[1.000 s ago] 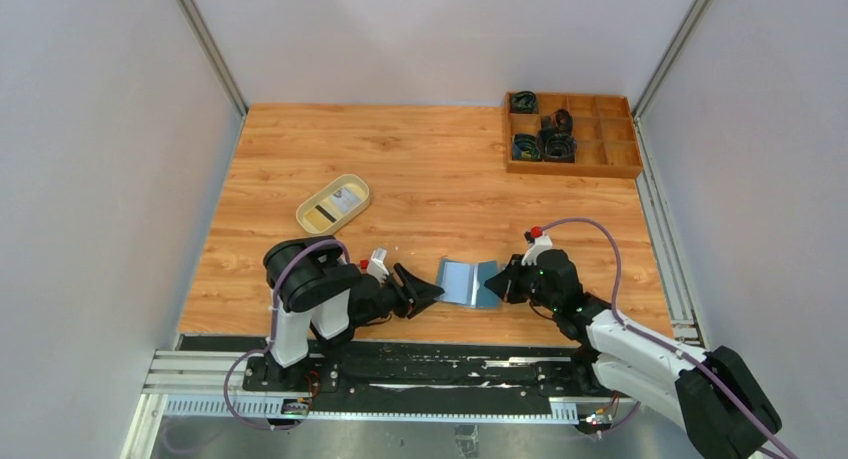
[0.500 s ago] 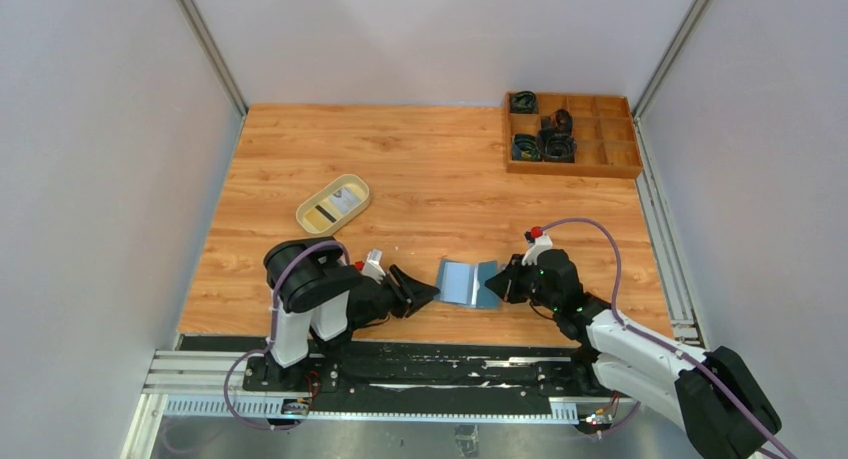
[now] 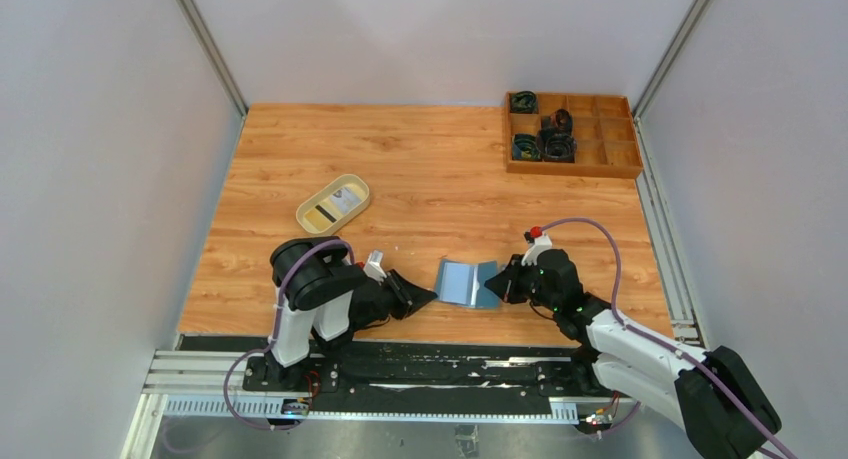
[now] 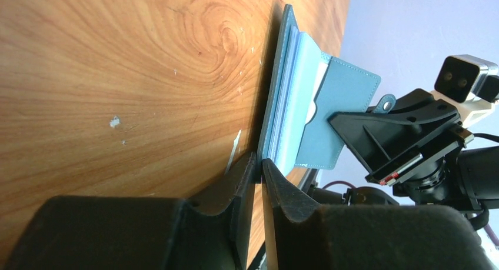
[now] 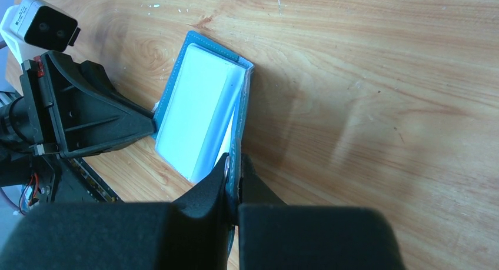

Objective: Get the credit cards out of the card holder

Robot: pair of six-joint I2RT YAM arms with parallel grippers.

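Card holder (image 3: 465, 282) stands open, slot contents indistinct.

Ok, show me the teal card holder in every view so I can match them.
Top external: teal-blue folding card holder, lower centre.
Left wrist: upper centre, one flap raised.
Right wrist: centre-left.
Shared landmark: right fingers pinching its flap, visible in all three.

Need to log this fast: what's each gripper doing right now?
Left gripper: nearly closed at the card holder edge; whether it grips cannot be told.
Right gripper: closed on the card holder's raised flap.
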